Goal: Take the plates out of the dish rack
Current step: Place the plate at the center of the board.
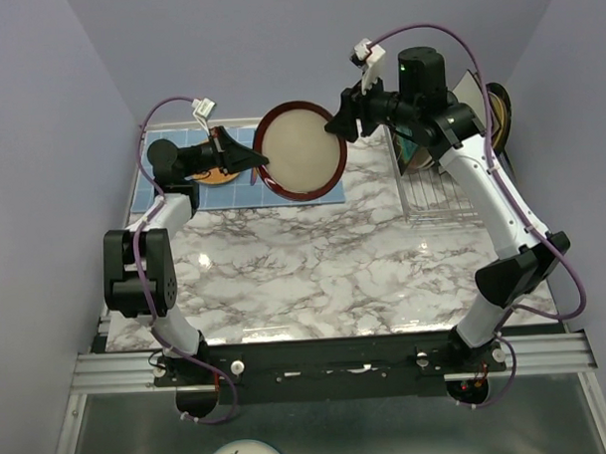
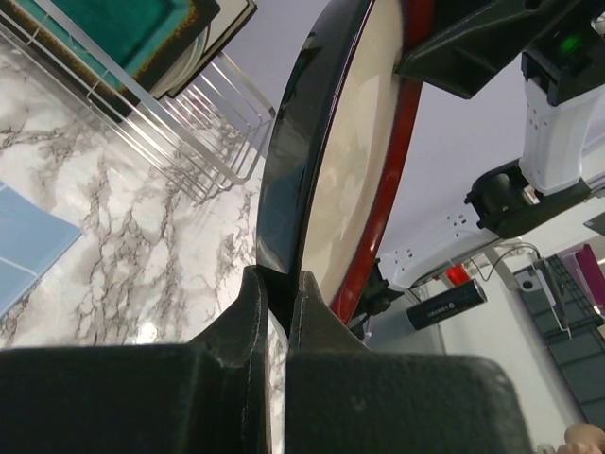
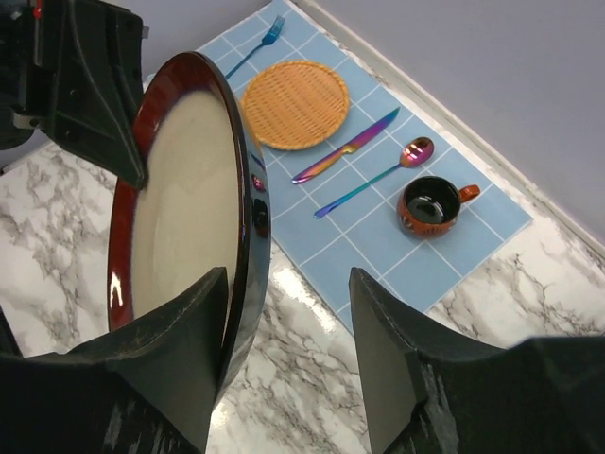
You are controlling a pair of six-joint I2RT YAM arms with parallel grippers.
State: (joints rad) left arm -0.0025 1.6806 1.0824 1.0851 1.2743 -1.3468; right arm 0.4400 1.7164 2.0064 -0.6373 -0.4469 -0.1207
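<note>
The left pincer (image 2: 279,284) is clamped tight on one edge of the round cream plate with a glossy red rim (image 1: 300,152), holding it on edge in the air over the marble worktop (image 1: 315,276) (apart from the silver wire dish rack (image 1: 436,197)). The right pincer (image 3: 288,288) stands wide at the plate's opposite edge, one finger just beside the rim.

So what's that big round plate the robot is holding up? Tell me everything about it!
The plate is round, with a cream middle, a shiny dark red rim and a glossy black back, like glazed pottery. It stands on edge in the air above the marble table. The left gripper is shut on one edge of its rim. The right gripper is open, its jaws either side of the opposite edge.
</note>
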